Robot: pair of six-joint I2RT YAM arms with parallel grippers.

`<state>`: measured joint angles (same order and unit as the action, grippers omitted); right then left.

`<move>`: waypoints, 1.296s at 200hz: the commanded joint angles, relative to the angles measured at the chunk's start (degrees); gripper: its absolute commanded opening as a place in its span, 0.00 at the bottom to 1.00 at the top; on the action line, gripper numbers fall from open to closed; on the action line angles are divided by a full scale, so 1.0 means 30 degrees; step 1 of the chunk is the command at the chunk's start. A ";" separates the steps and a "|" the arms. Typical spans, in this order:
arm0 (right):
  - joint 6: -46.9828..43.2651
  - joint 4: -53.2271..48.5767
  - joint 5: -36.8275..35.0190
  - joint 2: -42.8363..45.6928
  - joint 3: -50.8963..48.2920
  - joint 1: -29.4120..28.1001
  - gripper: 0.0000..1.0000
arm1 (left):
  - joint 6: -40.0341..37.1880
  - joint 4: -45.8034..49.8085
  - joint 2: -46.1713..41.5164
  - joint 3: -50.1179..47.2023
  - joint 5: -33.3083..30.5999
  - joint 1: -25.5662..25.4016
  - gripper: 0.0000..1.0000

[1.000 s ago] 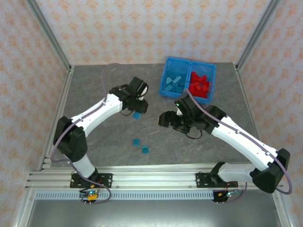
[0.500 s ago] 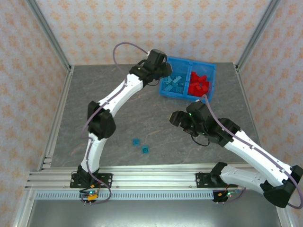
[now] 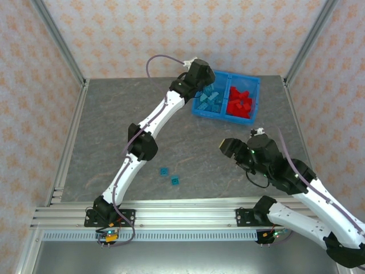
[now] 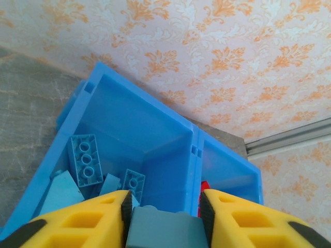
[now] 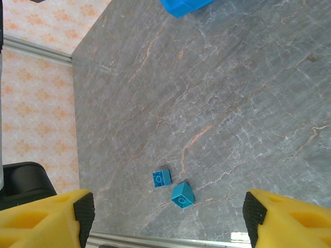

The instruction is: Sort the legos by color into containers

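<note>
Grey marble-veined stone-look desk (image 3: pixel 114 131), flat, thin pale & rust-coloured veins across it. Cream wallpaper walls w/ orange floral print (image 3: pixel 171 34) on 3 sides. Silver aluminium corner posts (image 3: pixel 60 43) at back L & R. Slotted aluminium rail (image 3: pixel 188 216) along desk's near edge.
</note>
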<state>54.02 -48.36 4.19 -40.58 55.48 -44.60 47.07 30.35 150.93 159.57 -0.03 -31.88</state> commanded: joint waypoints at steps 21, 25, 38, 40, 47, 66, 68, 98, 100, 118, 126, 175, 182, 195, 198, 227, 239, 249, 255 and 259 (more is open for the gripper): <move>0.0484 -0.1868 -0.0822 0.0749 -0.0477 -0.0134 0.77 | 0.0065 -0.0798 -0.0653 0.0483 0.0018 0.0229 0.73; 0.0495 -0.1869 -0.0861 0.0780 -0.0451 -0.0134 0.77 | 0.0064 -0.0534 -0.0818 0.0481 0.0129 0.0301 0.76; 0.0539 -0.1790 -0.0927 0.0783 -0.0447 -0.0119 0.77 | -0.0152 0.0611 -0.1328 0.0462 0.0357 0.0585 0.81; 0.0539 -0.1769 -0.0904 0.0782 -0.0440 -0.0108 0.77 | -0.0233 0.0769 -0.1466 0.0463 0.0383 0.0616 0.82; 0.0563 -0.1675 -0.0843 0.0754 -0.0473 -0.0120 0.77 | -0.0599 0.1393 -0.1869 0.0454 0.0497 0.0747 0.83; 0.0527 -0.1526 -0.0495 0.0510 -0.0651 -0.0133 0.77 | -0.2586 0.2641 -0.3192 0.0340 0.1176 0.0966 0.87; 0.0492 -0.1541 -0.0452 0.0457 -0.0630 -0.0111 0.77 | -0.2929 0.2807 -0.3346 0.0337 0.1262 0.0982 0.88; -0.0073 -0.1469 0.0246 -0.0831 -0.0454 -0.0118 0.77 | -0.8225 0.5794 -0.6914 -0.1038 0.1820 0.0929 0.91; -0.0112 -0.1403 0.0326 -0.0969 -0.0449 -0.0137 0.77 | -0.8492 0.5932 -0.7286 -0.1311 0.1789 0.0929 0.91; -0.0541 -0.0804 0.1090 -0.2400 -0.0320 -0.0134 0.77 | -1.0594 0.6160 -1.0570 -0.4822 0.1587 0.0927 0.92; -0.0744 -0.0404 0.1467 -0.3136 -0.0229 -0.0134 0.77 | -1.1093 0.6017 -1.2054 -0.6543 0.1550 0.0922 0.92; -0.2712 0.1157 0.3672 -0.8476 0.1748 -0.0771 0.77 | -1.4302 0.3572 -2.1707 -1.6846 0.2747 0.0913 0.93; -0.3195 0.1049 0.3866 -0.9379 0.2159 -0.0994 0.76 | -1.4906 0.3430 -2.3069 -1.8147 0.2721 0.0929 0.94; -0.3941 0.0618 0.3742 -1.1048 0.2920 -0.1651 0.76 | -1.6119 0.3542 -2.5316 -2.0515 0.2572 0.0922 0.94; -0.4119 0.0603 0.3759 -1.1383 0.3090 -0.1806 0.76 | -1.6465 0.3654 -2.5840 -2.1056 0.2521 0.0928 0.94; -0.5280 0.0704 0.4211 -1.4935 0.4916 -0.3575 0.76 | -1.9619 0.5798 -3.0176 -2.5044 0.3009 0.0929 0.95; -0.5696 0.0487 0.4295 -1.6548 0.6016 -0.4377 0.76 | -2.1066 0.6786 -3.2018 -2.6403 0.3960 0.0921 0.95; -0.5882 0.0387 0.4317 -1.7785 0.6970 -0.4968 0.76 | -2.2046 0.7391 -3.3685 -2.7460 0.4881 0.0922 0.94; -0.5944 0.0372 0.4340 -1.8607 0.7501 -0.5264 0.76 | -2.2852 0.7934 -3.4619 -2.8052 0.5625 0.0927 0.93; -0.5995 0.0414 0.4411 -1.9103 0.7831 -0.5427 0.76 | -2.3551 0.8372 -3.5242 -2.8407 0.6324 0.0927 0.93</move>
<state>39.64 -46.28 16.62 -91.53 73.58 -57.58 -10.81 47.68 54.65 79.00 10.44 -28.88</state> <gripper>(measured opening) 0.764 0.937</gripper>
